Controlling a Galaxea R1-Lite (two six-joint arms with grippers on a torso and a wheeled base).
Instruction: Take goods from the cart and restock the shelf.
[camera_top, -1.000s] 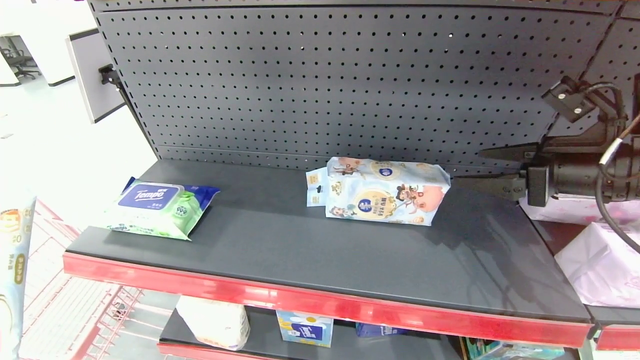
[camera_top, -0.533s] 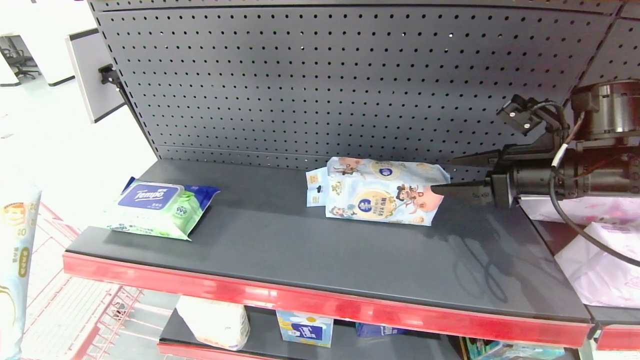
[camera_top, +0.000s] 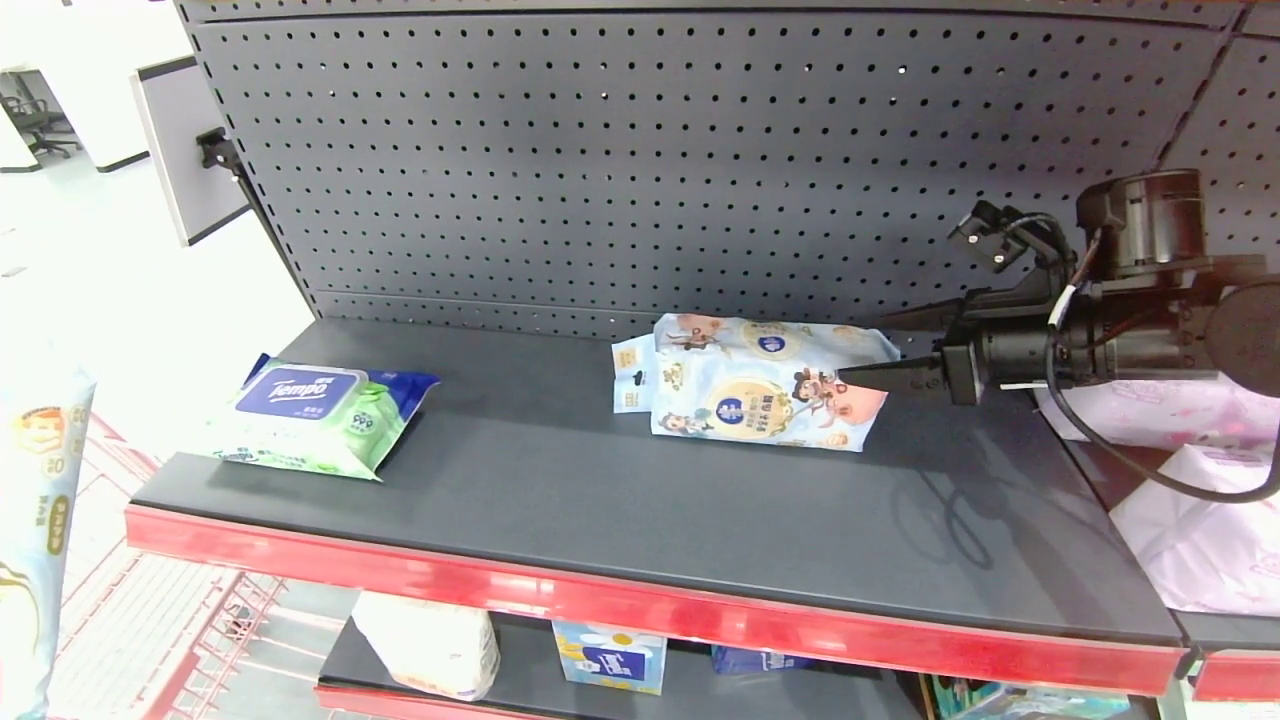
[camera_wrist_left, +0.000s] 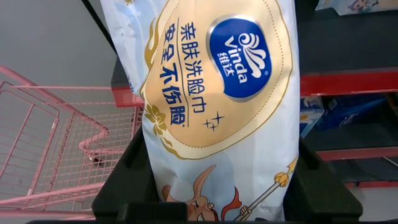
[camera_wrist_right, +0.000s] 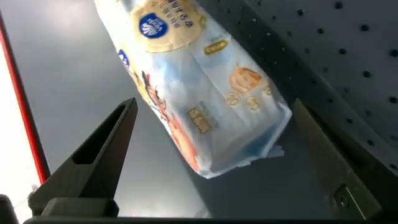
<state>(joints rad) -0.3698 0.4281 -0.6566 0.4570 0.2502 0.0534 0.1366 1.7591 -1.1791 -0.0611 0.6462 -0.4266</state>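
A pale blue cartoon-printed tissue pack (camera_top: 760, 390) lies flat at the back middle of the dark shelf board (camera_top: 600, 500). My right gripper (camera_top: 868, 350) comes in from the right, open, one finger on each side of the pack's right end. In the right wrist view the pack (camera_wrist_right: 199, 93) lies between the spread fingers (camera_wrist_right: 106, 149) with a gap on each side. My left gripper (camera_wrist_left: 221, 180) is shut on a second tissue pack (camera_wrist_left: 217, 93), held upright over the pink cart (camera_wrist_left: 43, 143). That pack's edge (camera_top: 35, 520) shows at the far left.
A green wipes pack (camera_top: 320, 415) lies at the shelf's front left. The pegboard (camera_top: 650, 170) closes the back; a red lip (camera_top: 600, 595) runs along the front. Pink-white packs (camera_top: 1200, 520) fill the neighbouring shelf on the right. More goods (camera_top: 430, 640) stand on the lower shelf.
My right gripper has moved left along the shelf, and its fingers now straddle the right end of the blue pack. The pack in my left gripper has barely moved.
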